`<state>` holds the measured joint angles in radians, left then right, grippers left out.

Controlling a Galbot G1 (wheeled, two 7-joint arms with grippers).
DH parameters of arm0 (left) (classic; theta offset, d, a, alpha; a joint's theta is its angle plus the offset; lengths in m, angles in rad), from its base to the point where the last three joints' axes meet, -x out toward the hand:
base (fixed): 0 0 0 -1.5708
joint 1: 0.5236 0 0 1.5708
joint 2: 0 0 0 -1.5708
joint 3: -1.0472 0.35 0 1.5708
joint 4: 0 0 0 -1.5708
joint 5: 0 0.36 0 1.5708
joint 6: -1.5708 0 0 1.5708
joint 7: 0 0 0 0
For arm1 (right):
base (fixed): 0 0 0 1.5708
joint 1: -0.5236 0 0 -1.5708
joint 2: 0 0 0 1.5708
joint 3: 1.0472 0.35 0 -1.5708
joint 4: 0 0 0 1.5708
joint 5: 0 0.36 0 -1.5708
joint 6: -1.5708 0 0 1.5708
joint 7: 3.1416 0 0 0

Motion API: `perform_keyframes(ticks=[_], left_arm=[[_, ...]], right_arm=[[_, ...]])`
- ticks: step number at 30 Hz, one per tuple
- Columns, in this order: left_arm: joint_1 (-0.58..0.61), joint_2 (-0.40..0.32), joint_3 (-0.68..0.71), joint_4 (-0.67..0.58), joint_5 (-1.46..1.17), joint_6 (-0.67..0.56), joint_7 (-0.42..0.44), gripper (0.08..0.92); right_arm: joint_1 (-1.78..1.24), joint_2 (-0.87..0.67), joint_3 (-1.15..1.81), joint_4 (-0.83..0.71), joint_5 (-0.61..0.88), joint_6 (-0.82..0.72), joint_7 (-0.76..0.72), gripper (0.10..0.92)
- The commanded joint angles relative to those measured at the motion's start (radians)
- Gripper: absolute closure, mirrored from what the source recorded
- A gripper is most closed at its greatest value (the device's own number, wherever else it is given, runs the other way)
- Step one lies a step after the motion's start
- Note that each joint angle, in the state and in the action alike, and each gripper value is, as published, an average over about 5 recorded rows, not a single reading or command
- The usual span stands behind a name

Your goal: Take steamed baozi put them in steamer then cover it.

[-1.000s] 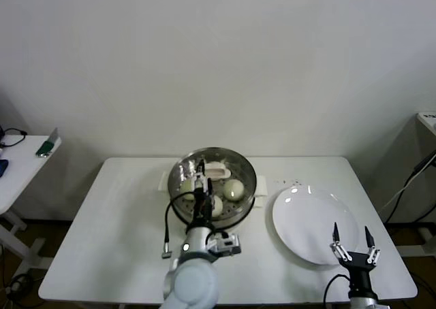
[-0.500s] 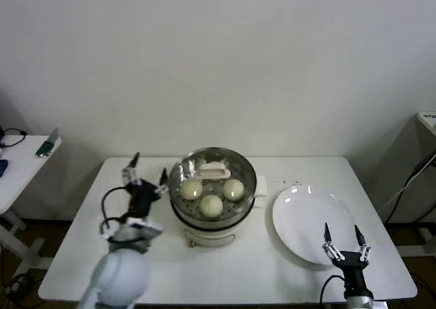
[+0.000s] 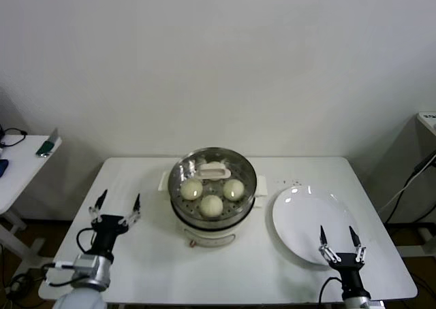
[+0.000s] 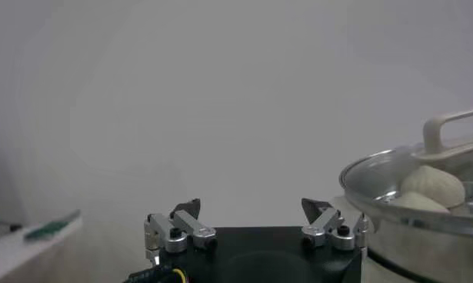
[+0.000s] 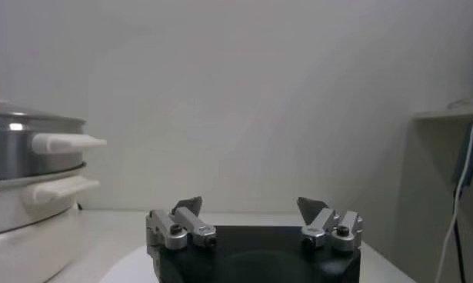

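Note:
The steel steamer (image 3: 212,224) stands on its white base at the table's middle back. The clear glass cover (image 3: 240,167) with its cream bar handle (image 3: 214,172) sits on it. Three baozi (image 3: 211,204) show through the glass; a fourth is hidden behind the handle. My left gripper (image 3: 117,205) is open and empty over the table's left part, clear of the steamer. In the left wrist view the covered steamer (image 4: 421,200) is off to one side of the gripper (image 4: 251,208). My right gripper (image 3: 337,237) is open and empty at the plate's near edge.
A flat white plate (image 3: 306,217) lies right of the steamer, bare. A small side table (image 3: 20,163) with a green item stands far left. The right wrist view shows the steamer's side handles (image 5: 63,142) beyond the right gripper (image 5: 250,206).
My left arm has drawn back from over the steamer, swung left and sunk a little, still high over the table's front left. The cover now sits free on the steamer. The right gripper sank slightly.

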<state>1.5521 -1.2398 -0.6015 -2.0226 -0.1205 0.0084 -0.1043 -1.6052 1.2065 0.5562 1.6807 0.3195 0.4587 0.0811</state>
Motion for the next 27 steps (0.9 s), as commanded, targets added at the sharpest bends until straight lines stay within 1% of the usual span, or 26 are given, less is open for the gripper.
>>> perform_keyframes(ticks=[1,6,10,14,27], left_arm=[[0.092,0.024,-0.104,0.013,-0.202,-0.149,-0.033,0.177],[0.11,-0.016,-0.077,0.066,-0.194,-0.199,0.004,0.177],[0.112,-0.035,-0.064,0.104,-0.182,-0.22,0.023,0.177],[0.112,-0.042,-0.053,0.125,-0.174,-0.226,0.035,0.177],[0.111,-0.055,-0.035,0.135,-0.158,-0.221,0.068,0.177]], right_arm=[[0.002,-0.009,-0.01,-0.048,0.013,0.006,-0.009,0.203],[0.004,-0.014,-0.012,-0.049,0.032,-0.005,-0.014,0.203],[0.006,-0.014,-0.014,-0.049,0.032,-0.005,-0.019,0.203],[0.007,-0.014,-0.015,-0.049,0.031,-0.006,-0.02,0.203],[0.009,-0.011,-0.031,-0.048,0.03,-0.007,-0.02,0.203]])
